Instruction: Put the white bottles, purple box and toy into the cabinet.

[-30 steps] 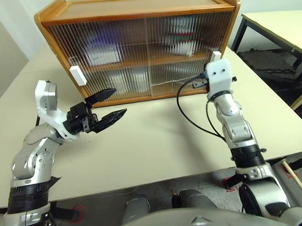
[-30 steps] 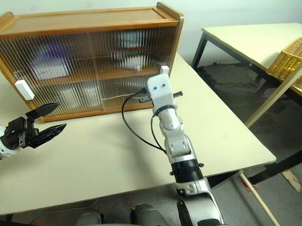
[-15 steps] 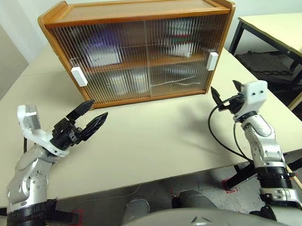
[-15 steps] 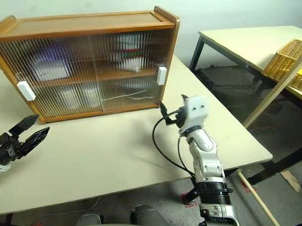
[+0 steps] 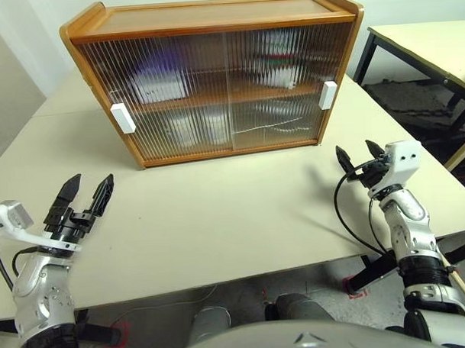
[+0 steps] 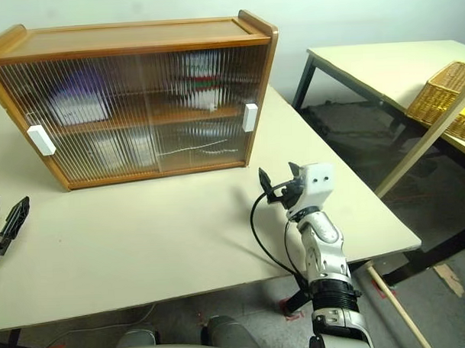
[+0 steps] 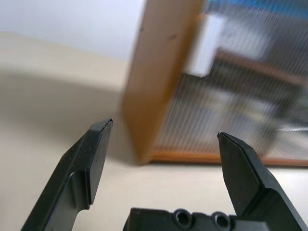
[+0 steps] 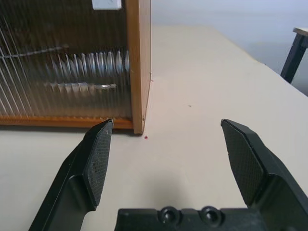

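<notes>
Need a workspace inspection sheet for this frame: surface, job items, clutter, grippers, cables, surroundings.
Surface: beige table, bare in front of the cabinet.
Job's things: cabinet upright at the back of the table, both sliding doors shut, white handles at the outer edges. Behind the ribbed panels, a purple shape and a red-green-white shape on the upper shelf, pale shapes on the lower shelf; too blurred to name.
Clutter: nothing seen on the table.
Grippers: left gripper open, empty, over the table's near left; right gripper open, empty, near the cabinet's right corner.
Cables: black cable looping from the right wrist.
Surroundings: second table, wicker basket at right.
</notes>
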`<control>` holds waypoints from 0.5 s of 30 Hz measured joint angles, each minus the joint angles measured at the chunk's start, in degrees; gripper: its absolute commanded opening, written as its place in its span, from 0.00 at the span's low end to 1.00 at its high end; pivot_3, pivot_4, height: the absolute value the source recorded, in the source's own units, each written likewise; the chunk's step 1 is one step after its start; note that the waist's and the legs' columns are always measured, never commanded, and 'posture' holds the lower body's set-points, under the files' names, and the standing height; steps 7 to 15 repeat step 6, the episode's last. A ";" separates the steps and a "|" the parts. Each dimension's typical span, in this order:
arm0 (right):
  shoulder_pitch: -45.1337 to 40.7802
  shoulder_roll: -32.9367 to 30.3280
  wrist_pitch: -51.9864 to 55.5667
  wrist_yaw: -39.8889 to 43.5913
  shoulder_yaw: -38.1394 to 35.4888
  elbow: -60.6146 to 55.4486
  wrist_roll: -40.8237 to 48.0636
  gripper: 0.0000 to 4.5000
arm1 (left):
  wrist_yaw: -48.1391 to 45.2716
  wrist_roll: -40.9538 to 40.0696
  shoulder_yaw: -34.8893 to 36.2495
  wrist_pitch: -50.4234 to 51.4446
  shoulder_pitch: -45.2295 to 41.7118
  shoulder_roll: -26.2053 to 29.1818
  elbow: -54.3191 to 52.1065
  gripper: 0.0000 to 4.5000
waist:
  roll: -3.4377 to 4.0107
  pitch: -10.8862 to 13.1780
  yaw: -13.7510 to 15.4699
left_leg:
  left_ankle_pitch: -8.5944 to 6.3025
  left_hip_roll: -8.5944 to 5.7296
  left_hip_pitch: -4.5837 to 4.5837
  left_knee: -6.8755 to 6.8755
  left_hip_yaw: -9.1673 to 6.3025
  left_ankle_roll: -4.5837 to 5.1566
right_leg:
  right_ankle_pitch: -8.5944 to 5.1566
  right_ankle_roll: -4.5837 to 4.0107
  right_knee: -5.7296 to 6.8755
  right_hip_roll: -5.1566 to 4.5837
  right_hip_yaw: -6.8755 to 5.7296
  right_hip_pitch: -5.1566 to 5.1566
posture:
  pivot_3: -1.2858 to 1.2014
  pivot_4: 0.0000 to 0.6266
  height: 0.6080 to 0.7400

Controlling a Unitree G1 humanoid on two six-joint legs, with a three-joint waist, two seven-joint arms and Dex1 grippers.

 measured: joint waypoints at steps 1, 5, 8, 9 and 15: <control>0.00 -0.07 -0.44 -0.08 0.00 0.52 -0.01 0.99 | 1.10 1.28 -0.10 -1.17 -0.29 0.01 0.87 1.00 | 0.00 0.00 -0.02 | 0.00 -0.01 0.02 0.00 0.00 0.00 | 0.00 0.01 0.00 0.00 0.00 0.03 | 0.49 0.01 1.00; 0.01 -0.32 -1.61 -0.65 -0.04 1.64 -0.21 0.99 | 3.56 4.05 -0.27 -4.75 -1.92 0.31 4.96 1.00 | -0.02 -0.01 -0.23 | 0.01 -0.02 0.17 0.01 0.00 0.02 | 0.01 0.01 -0.01 0.00 0.01 0.18 | 0.49 0.01 1.00; 0.01 -0.48 -1.89 -0.75 -0.04 1.82 -0.28 0.99 | 3.94 4.71 -0.33 -5.58 -2.32 0.39 6.00 1.00 | -0.02 -0.01 -0.34 | 0.01 -0.02 0.21 0.00 -0.01 0.02 | 0.01 0.01 -0.01 0.00 0.01 0.21 | 0.49 0.00 1.00; 0.01 -0.48 -1.89 -0.75 -0.04 1.82 -0.28 0.99 | 3.94 4.71 -0.33 -5.58 -2.32 0.39 6.00 1.00 | -0.02 -0.01 -0.34 | 0.01 -0.02 0.21 0.00 -0.01 0.02 | 0.01 0.01 -0.01 0.00 0.01 0.21 | 0.49 0.00 1.00; 0.01 -0.48 -1.89 -0.75 -0.04 1.82 -0.28 0.99 | 3.94 4.71 -0.33 -5.58 -2.32 0.39 6.00 1.00 | -0.02 -0.01 -0.34 | 0.01 -0.02 0.21 0.00 -0.01 0.02 | 0.01 0.01 -0.01 0.00 0.01 0.21 | 0.49 0.00 1.00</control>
